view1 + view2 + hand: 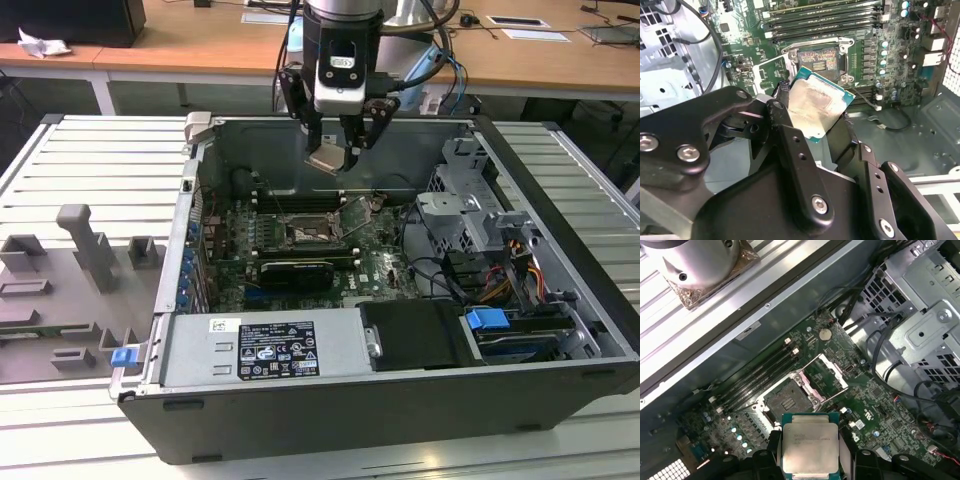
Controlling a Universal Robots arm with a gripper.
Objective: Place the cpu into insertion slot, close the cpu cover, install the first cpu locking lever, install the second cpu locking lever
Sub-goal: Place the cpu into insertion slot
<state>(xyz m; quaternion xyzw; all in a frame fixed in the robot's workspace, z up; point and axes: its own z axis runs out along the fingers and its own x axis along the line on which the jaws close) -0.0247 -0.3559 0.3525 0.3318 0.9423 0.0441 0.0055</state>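
My gripper (338, 150) hangs above the open computer case, shut on the cpu (328, 160), which is tilted between the fingers. In the second wrist view, black fingers (785, 131) clamp two opposite edges of the cpu (814, 106), with its dull silver top in sight. The first wrist view has the cpu (810, 447) in front of the insertion slot (787, 400). This slot (821, 61) lies open and bare on the green board, well below the chip. The cpu cover (826, 371) stands swung up beside the slot (308, 236).
Long black memory slots (825, 17) run beside the socket. A metal drive cage (465, 215) with cables fills the case on the exterior view's right. A power supply (270, 348) lies along the near wall. Grey fixtures (90, 250) stand outside on the exterior view's left.
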